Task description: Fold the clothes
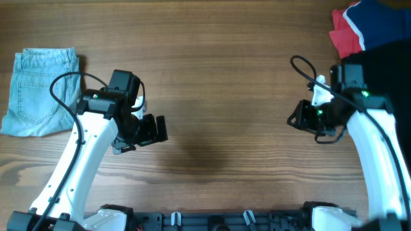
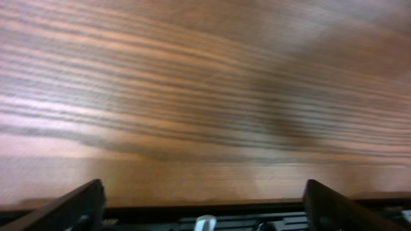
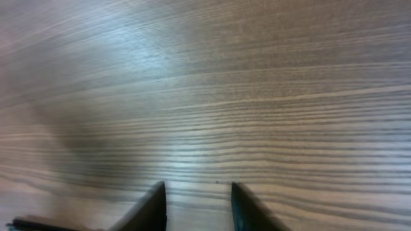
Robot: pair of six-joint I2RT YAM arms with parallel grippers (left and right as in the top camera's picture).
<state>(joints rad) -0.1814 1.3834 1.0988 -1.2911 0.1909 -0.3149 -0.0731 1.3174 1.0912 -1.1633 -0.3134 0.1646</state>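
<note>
Wood-grain table point(image 1: 218, 77); faded denim jeans point(image 1: 40, 90) folded rectangular. My left gripper point(image 2: 204, 205) wide apart, right gripper point(image 3: 196, 204) narrowly apart, both empty.

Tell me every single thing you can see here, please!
jeans: one, pale blue, folded up, far left of the table
red cloth: one, red, top right corner
navy cloth: one, dark blue, top right corner, touching the red one
black cloth: one, black, right edge, just below the navy one
table: one, brown wood, under everything
left arm: one, white and black, left side, jaws over bare wood, wide apart, empty
right arm: one, white and black, right side, jaws over bare wood, only a little apart, empty
</note>
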